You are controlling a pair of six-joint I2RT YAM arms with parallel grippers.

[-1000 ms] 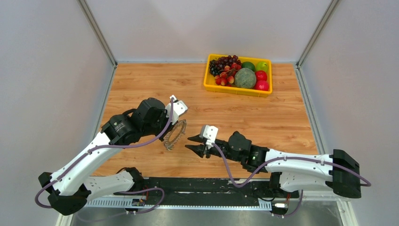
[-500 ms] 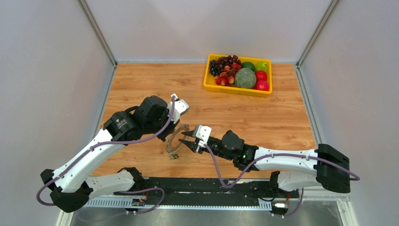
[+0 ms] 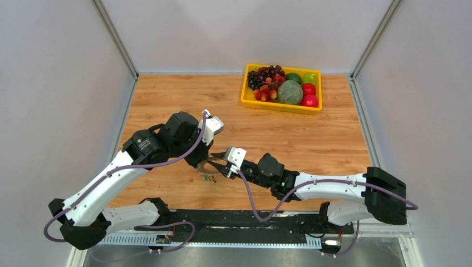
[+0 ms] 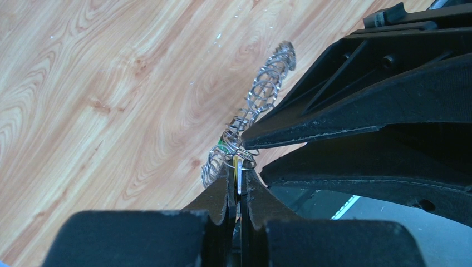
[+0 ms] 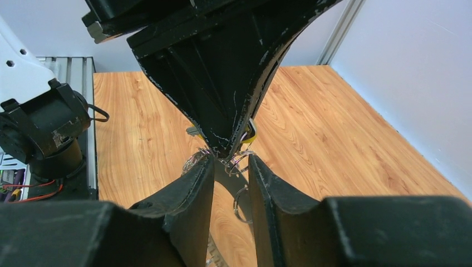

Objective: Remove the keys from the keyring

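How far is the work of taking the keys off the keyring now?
Done: nothing visible; a yellow key hangs at the keyring, none seen freed. In hand: the left gripper is shut on the yellow key at the keyring, the right gripper open at its loops. Left: removing every key.

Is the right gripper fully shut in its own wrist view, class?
No: the right gripper is open, with a clear gap of wooden table showing between its two black fingers.

The right gripper [image 3: 216,162] has been brought leftward over the bench [image 3: 334,139], from close by to right up against the keyring [image 3: 207,167]. Its fingertips have been set beside the left gripper [image 3: 201,160], and the keyring has been partly hidden between them.
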